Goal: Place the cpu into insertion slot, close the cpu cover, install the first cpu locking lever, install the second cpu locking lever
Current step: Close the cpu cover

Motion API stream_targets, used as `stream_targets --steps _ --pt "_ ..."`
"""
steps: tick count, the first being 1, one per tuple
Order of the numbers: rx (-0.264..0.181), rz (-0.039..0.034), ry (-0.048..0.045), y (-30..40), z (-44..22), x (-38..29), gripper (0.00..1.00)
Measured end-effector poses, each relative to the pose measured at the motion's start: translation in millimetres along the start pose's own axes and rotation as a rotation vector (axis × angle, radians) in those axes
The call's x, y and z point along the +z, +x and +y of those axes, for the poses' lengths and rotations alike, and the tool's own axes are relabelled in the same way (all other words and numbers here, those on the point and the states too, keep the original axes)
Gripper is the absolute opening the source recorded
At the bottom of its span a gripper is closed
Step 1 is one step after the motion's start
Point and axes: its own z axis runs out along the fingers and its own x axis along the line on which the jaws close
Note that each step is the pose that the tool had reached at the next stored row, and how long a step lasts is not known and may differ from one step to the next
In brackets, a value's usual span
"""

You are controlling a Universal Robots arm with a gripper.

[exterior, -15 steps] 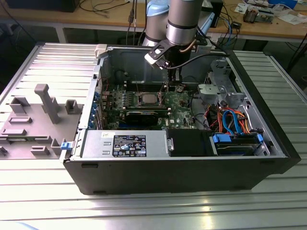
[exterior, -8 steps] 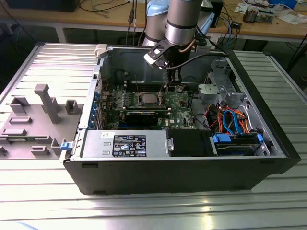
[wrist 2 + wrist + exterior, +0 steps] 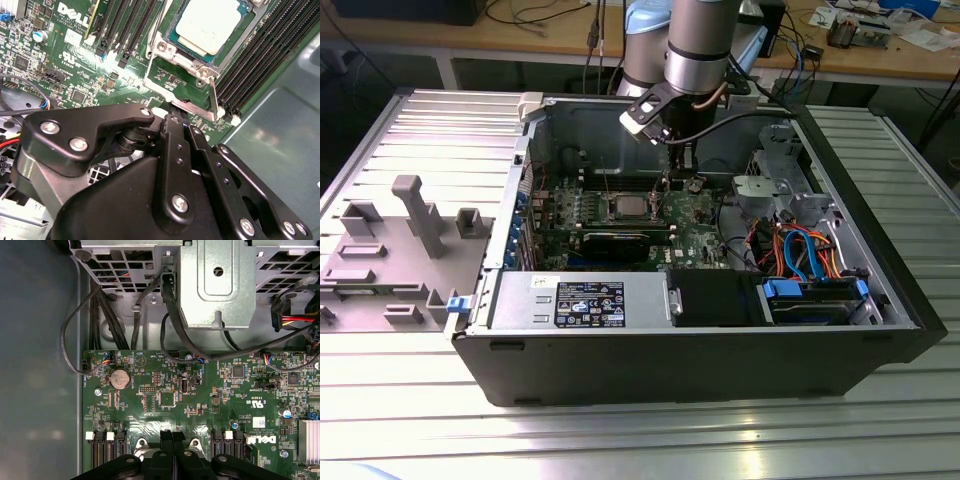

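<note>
Left: cpu (image 3: 627,207), seated in insertion slot (image 3: 161,47), mid motherboard (image 3: 695,230).
Centre: locking lever (image 3: 215,100), apparently unlatched, standing off the slot's edge.
Right: gripper (image 3: 672,180), just beside the slot, fingers pressed together, holding nothing.
Hazard: the closed tips could slip off the thin lever and gouge board components.

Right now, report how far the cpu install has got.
Done: the cpu lies seated on the motherboard, and the cpu cover looks folded down around it. In hand: the claw, shut in the first wrist view, hangs just beside the socket, close to a silver locking lever. Left: I cannot tell whether either lever is latched.
</note>
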Motion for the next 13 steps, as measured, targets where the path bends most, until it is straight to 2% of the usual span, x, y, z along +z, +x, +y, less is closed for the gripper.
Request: stream_targets --steps 13 --pt "0.000 0.0000 0.0000 0.0 -3.3 0.0 0.11"
